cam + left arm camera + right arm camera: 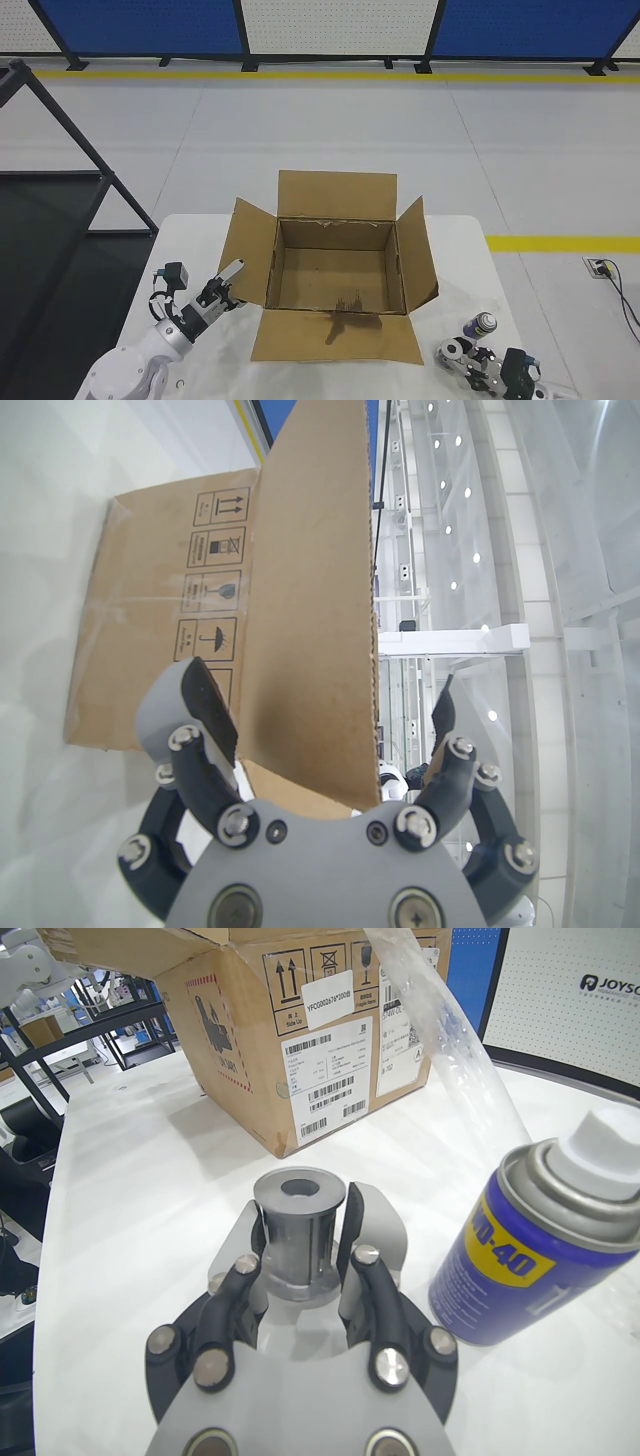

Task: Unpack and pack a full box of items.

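1. Cardboard, plain brown: in the top view I see the box (335, 275) at the middle of the white table (200, 235). Its mouth faces up, all four flaps are splayed outward, and its longer side runs across my view. The left gripper (226, 283) sits just beside the box's left flap (250, 250). The right gripper (458, 355) is near the table's front right corner, with a spray can (481, 324) just beyond it.
2. In the left wrist view, the left gripper (320, 710) has its fingers spread wide. The flap's free edge stands between them, and I cannot tell whether either pad touches it. Past the flap, the box's side wall carries a column of handling symbols.
3. In the right wrist view, the right gripper (305, 1223) is opening around a grey metal sleeve (299, 1198). The sleeve is flanged and hollow, its axis stands upright between the fingers, and its bored end faces up. The spray can, blue with a yellow band and a white nozzle, stands upright just beside the gripper. A clear plastic strip (465, 1063) slants from the box's top toward the can.
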### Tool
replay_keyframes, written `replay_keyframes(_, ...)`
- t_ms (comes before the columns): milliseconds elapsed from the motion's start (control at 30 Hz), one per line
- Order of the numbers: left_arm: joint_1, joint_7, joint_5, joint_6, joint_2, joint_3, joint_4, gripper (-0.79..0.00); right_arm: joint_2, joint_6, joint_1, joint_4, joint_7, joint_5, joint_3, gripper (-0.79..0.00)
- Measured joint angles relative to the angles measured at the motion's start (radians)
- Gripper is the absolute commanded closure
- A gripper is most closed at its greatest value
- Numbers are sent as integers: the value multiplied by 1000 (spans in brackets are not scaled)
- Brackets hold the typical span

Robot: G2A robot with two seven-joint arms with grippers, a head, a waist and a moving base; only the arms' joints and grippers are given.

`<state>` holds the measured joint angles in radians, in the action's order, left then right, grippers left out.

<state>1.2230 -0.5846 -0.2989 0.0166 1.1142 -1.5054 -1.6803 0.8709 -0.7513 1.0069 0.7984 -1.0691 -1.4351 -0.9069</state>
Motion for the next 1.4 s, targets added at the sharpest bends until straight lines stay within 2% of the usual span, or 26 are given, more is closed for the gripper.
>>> replay_keyframes(200, 0, 0, 0, 0, 0, 0, 0, -785, -6, 8, -8, -6, -8, 16, 26, -437)
replay_keyframes(300, 0, 0, 0, 0, 0, 0, 0, -785, -8, 12, -11, -5, -12, 29, 39, -422)
replay_keyframes(400, 0, 0, 0, 0, 0, 0, 0, -785, -11, 17, -13, -6, -17, 39, 50, -477)
replay_keyframes(533, 0, 0, 0, 0, 0, 0, 0, -785, -14, 22, -18, -6, -22, 53, 64, -471)
replay_keyframes(767, 0, 0, 0, 0, 0, 0, 0, -785, -16, 25, -33, -15, -25, 69, 88, -613)
replay_keyframes(933, 0, 0, 0, 0, 0, 0, 0, -785, -24, 41, -28, -7, -41, 89, 96, -665)
replay_keyframes(1067, 0, 0, 0, 0, 0, 0, 0, -785, -40, 76, -1, 20, -77, 93, 98, -717)
replay_keyframes(1133, 0, 0, 0, 0, 0, 0, 0, -785, -51, 105, 16, 39, -105, 88, 98, -720)
replay_keyframes(1233, 0, 0, 0, 0, 0, 0, 0, -785, -72, 152, 50, 81, -152, 76, 97, -680)
replay_keyframes(1400, 0, 0, 0, 0, 0, 0, 0, -785, -124, 255, 118, 177, -256, 54, 78, -727)
